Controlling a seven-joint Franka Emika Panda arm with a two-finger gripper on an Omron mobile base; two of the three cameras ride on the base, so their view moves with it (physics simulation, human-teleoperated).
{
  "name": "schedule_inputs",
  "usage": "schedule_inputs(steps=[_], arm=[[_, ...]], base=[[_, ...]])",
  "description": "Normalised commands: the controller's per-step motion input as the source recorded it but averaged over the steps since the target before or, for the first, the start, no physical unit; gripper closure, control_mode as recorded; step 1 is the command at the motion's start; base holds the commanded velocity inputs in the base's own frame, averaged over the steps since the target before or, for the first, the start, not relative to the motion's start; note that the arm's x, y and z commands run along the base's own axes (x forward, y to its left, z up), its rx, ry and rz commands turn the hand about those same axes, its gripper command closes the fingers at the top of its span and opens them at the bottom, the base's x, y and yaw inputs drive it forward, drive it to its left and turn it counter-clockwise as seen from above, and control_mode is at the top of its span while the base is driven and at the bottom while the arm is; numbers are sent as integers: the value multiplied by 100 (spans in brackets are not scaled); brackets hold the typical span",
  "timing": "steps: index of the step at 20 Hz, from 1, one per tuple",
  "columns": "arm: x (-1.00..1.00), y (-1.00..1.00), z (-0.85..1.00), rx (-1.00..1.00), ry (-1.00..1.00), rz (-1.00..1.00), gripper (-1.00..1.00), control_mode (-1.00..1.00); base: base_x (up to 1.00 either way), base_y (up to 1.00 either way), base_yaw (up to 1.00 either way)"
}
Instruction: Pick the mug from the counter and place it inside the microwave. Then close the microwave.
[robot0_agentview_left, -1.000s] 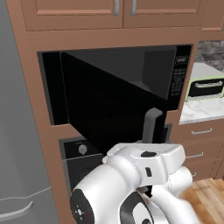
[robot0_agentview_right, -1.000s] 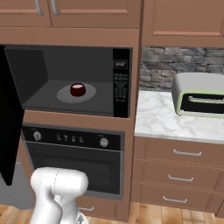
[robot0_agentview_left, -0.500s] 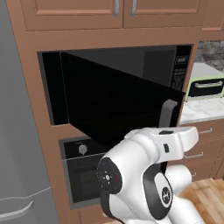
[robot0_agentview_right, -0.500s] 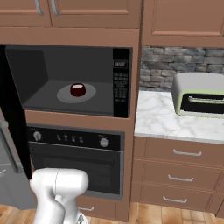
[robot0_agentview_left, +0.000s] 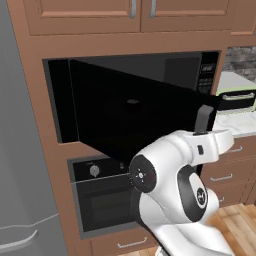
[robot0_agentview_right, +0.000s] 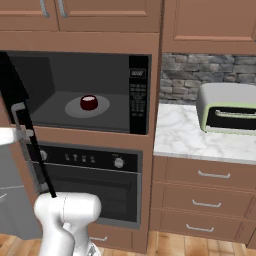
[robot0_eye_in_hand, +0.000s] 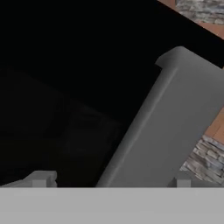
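Note:
The dark red mug (robot0_agentview_right: 89, 102) stands on the round turntable inside the microwave (robot0_agentview_right: 139, 95), whose cavity is open. The black glass door (robot0_agentview_left: 125, 115) is swung partway out from its left hinge. Its grey handle (robot0_eye_in_hand: 162, 122) runs diagonally through the hand view, close up between my two fingertips (robot0_eye_in_hand: 41, 178). My gripper (robot0_eye_in_hand: 111, 181) is open, astride the handle and not clamped on it. In the left base view my white hand (robot0_agentview_left: 215, 140) is just below the handle (robot0_agentview_left: 202, 119) at the door's free edge. The marble counter (robot0_agentview_right: 190, 135) lies right of the microwave.
A pale green toaster oven (robot0_agentview_right: 227, 107) sits on the counter at the right. A black wall oven (robot0_agentview_right: 90, 175) is built in below the microwave. A grey fridge (robot0_agentview_left: 20, 175) stands at the left, wooden cabinets above, drawers (robot0_agentview_right: 210, 175) under the counter.
The door's free edge has swung toward the microwave front. My arm has risen and moved with the handle. The mug has stayed on the turntable.

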Motion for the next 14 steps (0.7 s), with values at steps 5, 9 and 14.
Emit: schedule_inputs(steps=[5,9,14], arm=[[40,-36,0,0,0,0,-100,-100],[41,-32,0,0,0,0,-100,-100],[35,-30,0,0,0,0,-100,-100]], base=[[0,0,0],[0,0,0],[0,0,0]])
